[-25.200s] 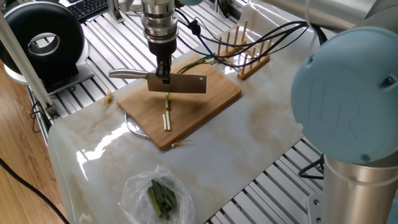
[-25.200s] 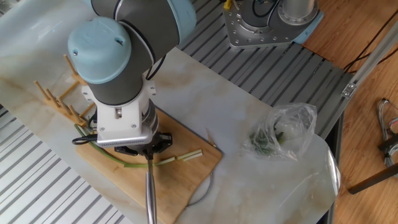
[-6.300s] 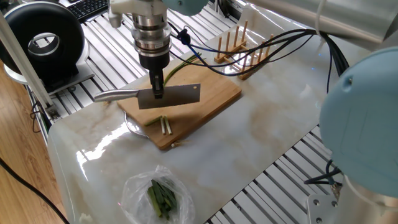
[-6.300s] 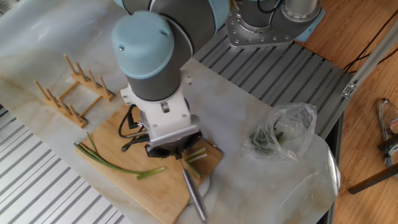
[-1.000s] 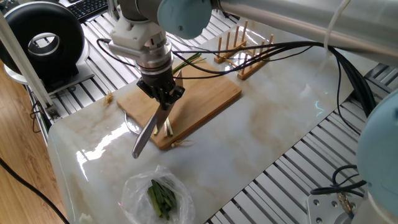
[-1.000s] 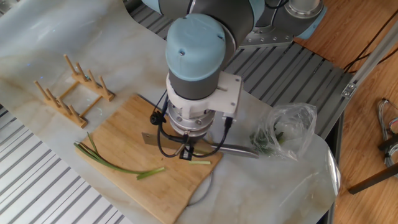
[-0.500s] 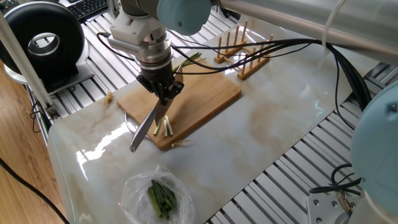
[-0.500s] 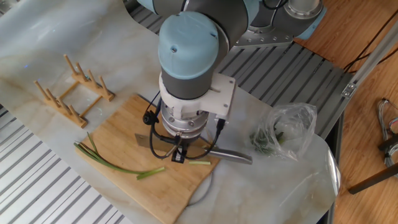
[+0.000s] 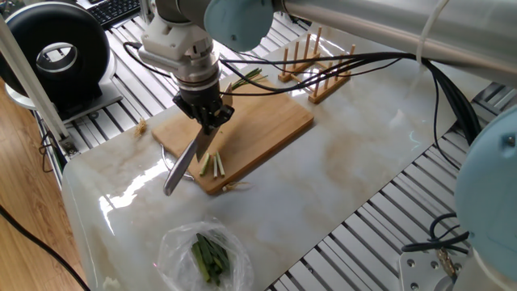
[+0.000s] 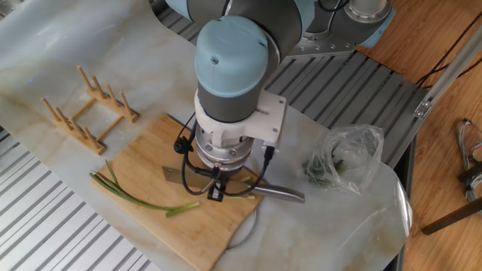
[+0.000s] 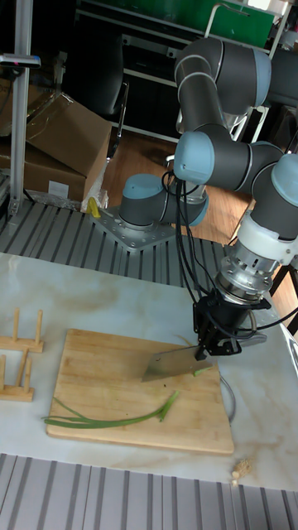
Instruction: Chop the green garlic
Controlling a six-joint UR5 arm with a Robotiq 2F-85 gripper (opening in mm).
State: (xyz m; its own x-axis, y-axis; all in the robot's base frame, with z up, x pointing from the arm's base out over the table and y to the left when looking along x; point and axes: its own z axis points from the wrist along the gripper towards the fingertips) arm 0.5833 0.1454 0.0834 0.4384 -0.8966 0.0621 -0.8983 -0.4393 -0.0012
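My gripper is shut on a cleaver, low over the near end of the bamboo cutting board. The cleaver's blade lies over the board and its steel handle pokes past the board's edge. Short cut sticks of green garlic lie beside the blade near the board's corner. The long green garlic stalk lies apart from the blade, with its leafy tips at the board's far end.
A clear plastic bag of dark green leaves lies on the marble beyond the board's corner. A wooden peg rack stands past the board's other end. A black round device sits off the table.
Long before, the cleaver stood across the stalk; now it is turned handle outward by the cut sticks. Over the last second gripper and cleaver slid slightly along the board.
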